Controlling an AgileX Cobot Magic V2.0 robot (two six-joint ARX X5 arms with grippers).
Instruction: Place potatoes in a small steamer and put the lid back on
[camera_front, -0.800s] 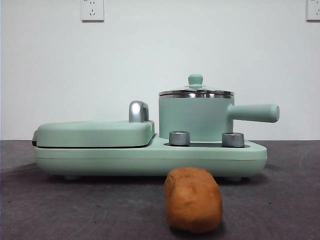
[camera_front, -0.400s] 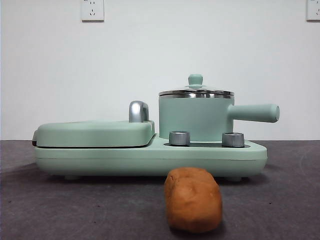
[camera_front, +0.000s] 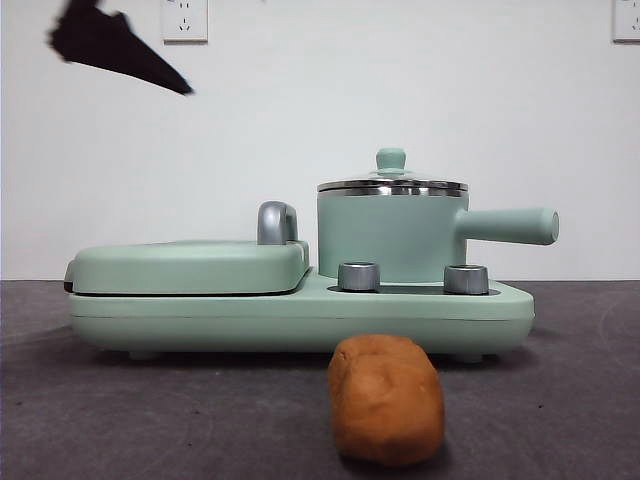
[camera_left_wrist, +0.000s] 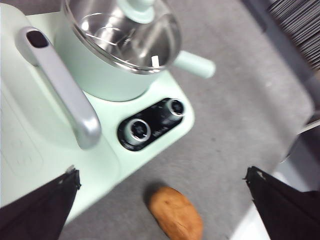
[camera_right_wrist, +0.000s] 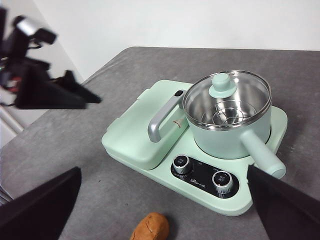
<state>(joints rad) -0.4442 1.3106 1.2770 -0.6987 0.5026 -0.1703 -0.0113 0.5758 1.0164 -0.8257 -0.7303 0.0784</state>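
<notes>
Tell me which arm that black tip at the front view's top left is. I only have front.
Observer: The left gripper. Its wrist view looks down on the potato.
Operator: Jaws?
Observer: Open wide, nothing between them.
Operator: Anything in the steamer?
Observer: Through the lid, the steamer shows only a steel rack. No potato inside.
Operator: Right arm?
Observer: The right gripper is high above the table, jaws open and empty.
</notes>
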